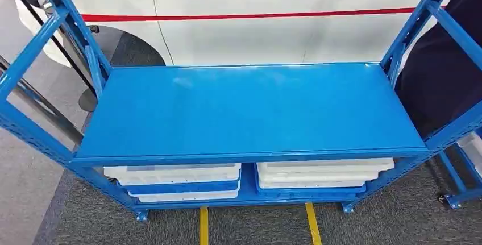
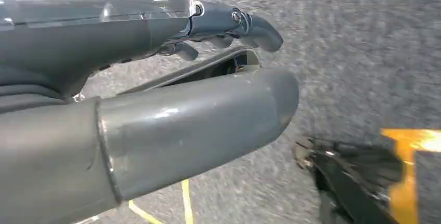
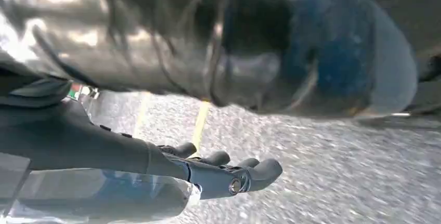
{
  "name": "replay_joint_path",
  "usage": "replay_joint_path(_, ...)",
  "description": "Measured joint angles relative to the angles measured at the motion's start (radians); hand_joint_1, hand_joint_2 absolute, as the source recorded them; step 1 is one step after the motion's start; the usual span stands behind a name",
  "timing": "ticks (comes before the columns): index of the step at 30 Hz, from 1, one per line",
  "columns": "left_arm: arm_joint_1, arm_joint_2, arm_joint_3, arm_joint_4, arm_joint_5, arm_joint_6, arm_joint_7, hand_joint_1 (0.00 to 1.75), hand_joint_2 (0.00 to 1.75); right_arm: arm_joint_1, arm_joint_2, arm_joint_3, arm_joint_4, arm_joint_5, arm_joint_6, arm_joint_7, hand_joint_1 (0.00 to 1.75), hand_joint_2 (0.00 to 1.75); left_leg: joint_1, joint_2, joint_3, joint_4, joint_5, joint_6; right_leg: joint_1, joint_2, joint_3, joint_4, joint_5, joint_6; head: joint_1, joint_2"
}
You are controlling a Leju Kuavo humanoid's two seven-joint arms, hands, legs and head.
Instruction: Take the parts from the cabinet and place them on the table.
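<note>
Parts: none visible on my blue shelf; left robot hand and right robot hand hang empty with fingers apart, and reaching blind risks clipping the frame.

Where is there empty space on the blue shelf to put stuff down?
The whole flat blue metal top shelf, between the blue side posts, is bare. Below is crowded: stacked white plastic trays and nearly fill the lower shelf, leaving just a narrow gap between them.

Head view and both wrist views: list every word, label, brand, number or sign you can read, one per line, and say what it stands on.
None: no readable text in these views.
The blue rack, the white trays under its shelf and the white car behind it carry no legible writing.
The yellow floor lines and the car's red stripe are plain markings, not characters.
</note>
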Motion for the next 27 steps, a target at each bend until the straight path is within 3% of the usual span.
replay_joint_path(2,-0.008,0.000,0.000,0.000,0.000,0.001,0.000,0.00,0.00,-0.006,0.000,-0.001,0.000,0.000,0.000,0.000,0.00,0.00,-0.002,-0.003,0.004,0.000,-0.025,-0.016,0.003,0.003,0.010,0.005,0.012,-0.009,-0.001,0.000)
replay_joint_path(5,-0.009,0.002,-0.003,0.000,-0.003,0.002,-0.005,0.00,0.00,-0.009,0.002,-0.003,0.000,0.002,0.000,-0.002,0.00,0.00,0.002,0.000,0.011,0.020,-0.021,-0.027,-0.003,0.007,0.036,-0.021,0.003,-0.029,0.000,0.000)
replay_joint_path(6,-0.010,0.002,-0.003,0.000,-0.005,0.002,-0.007,0.00,0.00,-0.009,0.002,-0.003,0.000,0.002,0.000,-0.002,0.00,0.00,0.002,0.003,-0.005,0.060,-0.033,-0.032,-0.003,0.006,0.049,-0.029,-0.001,-0.036,0.000,0.000)
replay_joint_path(9,-0.010,0.001,-0.006,0.000,-0.020,-0.008,-0.010,0.00,0.00,-0.012,0.002,-0.004,0.000,0.003,0.000,-0.002,0.00,0.00,0.008,0.005,-0.116,0.238,-0.131,-0.048,0.000,0.004,0.061,-0.033,-0.010,-0.047,-0.001,0.000)
replay_joint_path(10,-0.009,0.002,-0.009,0.000,-0.022,-0.010,-0.010,0.00,0.00,-0.012,0.002,-0.004,0.000,0.004,0.000,-0.002,0.00,0.00,0.008,0.005,-0.144,0.267,-0.142,-0.050,0.002,0.005,0.064,-0.032,-0.014,-0.047,-0.001,0.000)
replay_joint_path(11,-0.009,0.002,-0.012,0.000,-0.023,-0.011,-0.010,0.00,0.00,-0.012,0.002,-0.004,0.000,0.005,0.000,-0.002,0.00,0.00,0.008,0.005,-0.155,0.260,-0.122,-0.048,0.003,0.006,0.068,-0.032,-0.018,-0.048,0.000,0.000)
replay_joint_path(12,-0.008,0.002,-0.015,0.000,-0.023,-0.011,-0.010,0.00,0.00,-0.012,0.002,-0.004,0.000,0.005,0.000,-0.002,0.00,0.00,0.008,0.005,-0.146,0.211,-0.074,-0.044,0.006,0.007,0.076,-0.033,-0.023,-0.048,-0.001,0.000)
replay_joint_path(14,-0.008,0.003,-0.017,0.000,-0.024,-0.011,-0.010,0.00,0.00,-0.013,0.002,-0.004,0.000,0.006,0.001,-0.002,0.00,0.00,0.001,0.005,-0.100,0.050,0.052,-0.022,0.012,0.008,0.091,-0.034,-0.031,-0.048,0.000,0.000)
replay_joint_path(15,-0.008,0.006,-0.018,0.000,-0.026,-0.011,-0.010,0.00,0.00,-0.012,0.004,-0.004,0.001,0.007,0.001,-0.002,0.00,0.00,-0.003,0.007,-0.092,0.029,0.052,-0.007,0.007,0.008,0.090,-0.039,-0.032,-0.047,0.001,0.000)
replay_joint_path(16,-0.010,0.007,-0.018,0.000,-0.026,-0.011,-0.010,0.00,0.00,-0.015,0.006,-0.004,0.001,0.008,0.001,-0.002,0.00,0.00,-0.008,0.006,-0.104,0.021,0.038,-0.003,0.007,0.009,0.092,-0.038,-0.030,-0.043,0.000,0.000)
replay_joint_path(17,-0.008,0.007,-0.018,0.000,-0.029,-0.011,-0.010,0.00,0.00,-0.018,0.006,-0.004,0.000,0.010,0.001,-0.003,0.00,0.00,-0.010,0.006,-0.098,0.006,0.064,0.001,0.007,0.009,0.086,-0.036,-0.029,-0.036,-0.002,0.000)
replay_joint_path(18,-0.007,0.009,-0.019,0.000,-0.029,-0.011,-0.010,0.00,0.00,-0.018,0.008,-0.004,0.001,0.010,0.001,-0.003,0.00,0.00,-0.013,0.005,-0.099,0.006,0.069,0.001,0.005,0.009,0.088,-0.041,-0.026,-0.031,-0.003,0.000)
replay_joint_path(19,-0.006,0.011,-0.020,0.000,-0.029,-0.011,-0.010,0.00,0.00,-0.018,0.009,-0.004,0.001,0.010,0.001,-0.003,0.00,0.00,-0.013,0.005,-0.097,-0.002,0.076,0.009,0.005,0.009,0.091,-0.048,-0.021,-0.023,-0.003,0.000)
replay_joint_path(20,-0.006,0.010,-0.021,0.000,-0.029,-0.011,-0.010,0.00,0.00,-0.018,0.009,-0.004,0.001,0.010,0.001,-0.003,0.00,0.00,0.003,0.008,-0.091,-0.035,0.094,0.013,0.012,0.010,0.094,-0.045,-0.026,-0.018,-0.003,0.000)
replay_joint_path(21,-0.007,0.010,-0.021,0.000,-0.029,-0.012,-0.010,0.00,0.00,-0.017,0.008,-0.005,0.001,0.010,0.001,-0.003,0.00,0.00,0.003,0.014,-0.086,-0.044,0.103,0.013,0.009,0.007,0.086,-0.028,-0.053,-0.012,-0.002,0.000)
replay_joint_path(22,-0.007,0.010,-0.022,0.000,-0.029,-0.012,-0.010,0.00,0.00,-0.018,0.008,-0.005,0.001,0.011,0.001,-0.003,0.00,0.00,0.006,0.016,-0.091,-0.048,0.110,0.022,0.007,0.006,0.065,0.022,-0.101,-0.008,-0.002,0.000)
replay_joint_path(24,-0.007,0.010,-0.022,0.000,-0.029,-0.013,-0.010,0.00,0.00,-0.018,0.008,-0.005,0.001,0.012,0.001,-0.003,0.00,0.00,0.007,0.018,-0.106,-0.045,0.117,0.015,-0.003,0.005,0.012,0.162,-0.181,0.002,-0.002,0.000)
replay_joint_path(25,-0.007,0.010,-0.022,0.000,-0.029,-0.014,-0.010,0.00,0.00,-0.018,0.008,-0.005,0.001,0.012,0.001,-0.003,0.00,0.00,0.007,0.020,-0.115,-0.041,0.120,0.012,-0.010,0.004,-0.004,0.213,-0.200,0.009,-0.002,0.000)
replay_joint_path(26,-0.007,0.010,-0.022,0.000,-0.029,-0.014,-0.010,0.00,0.00,-0.018,0.007,-0.005,0.001,0.012,0.001,-0.003,0.00,0.00,0.010,0.021,-0.123,-0.037,0.124,0.008,-0.015,0.002,0.001,0.220,-0.191,0.015,-0.003,0.000)
replay_joint_path(27,-0.007,0.010,-0.022,0.000,-0.029,-0.018,-0.010,0.00,0.00,-0.018,0.007,-0.005,0.001,0.013,0.001,-0.003,0.00,0.00,0.014,0.022,-0.132,-0.032,0.127,0.003,-0.020,0.001,0.028,0.185,-0.165,0.022,-0.002,0.000)
